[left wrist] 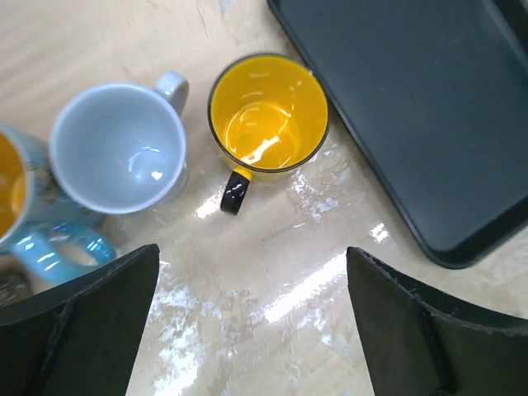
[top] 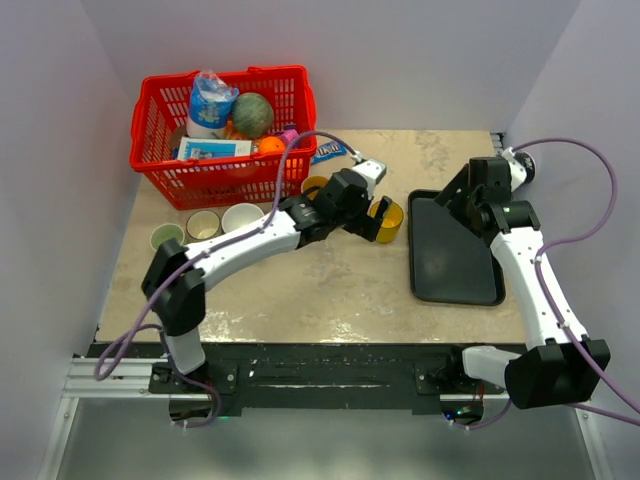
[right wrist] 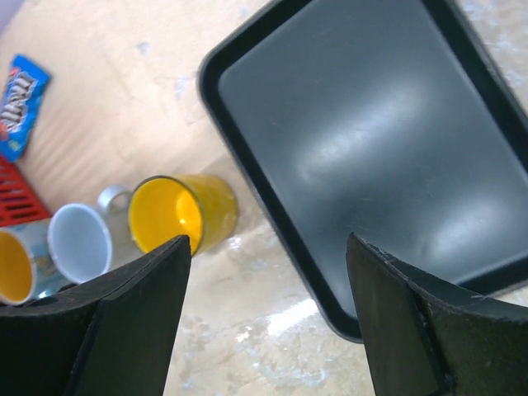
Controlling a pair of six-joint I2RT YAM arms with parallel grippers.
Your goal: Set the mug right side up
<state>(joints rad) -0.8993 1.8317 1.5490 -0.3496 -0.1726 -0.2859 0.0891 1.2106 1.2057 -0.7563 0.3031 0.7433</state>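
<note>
On the left, a pale grey mug (left wrist: 115, 148) stands mouth up. Just to its right the yellow mug (left wrist: 268, 111) stands upright too, on the table just beside the black tray (left wrist: 429, 107) (whether they touch, I cannot tell). So the turning looks done, and only backing away seems left. The left claw (left wrist: 256, 326) hangs above the yellow mug, spread wide, holding nothing. Farther right, the right claw (right wrist: 268, 322) hovers over the tray, parted and empty.
</note>
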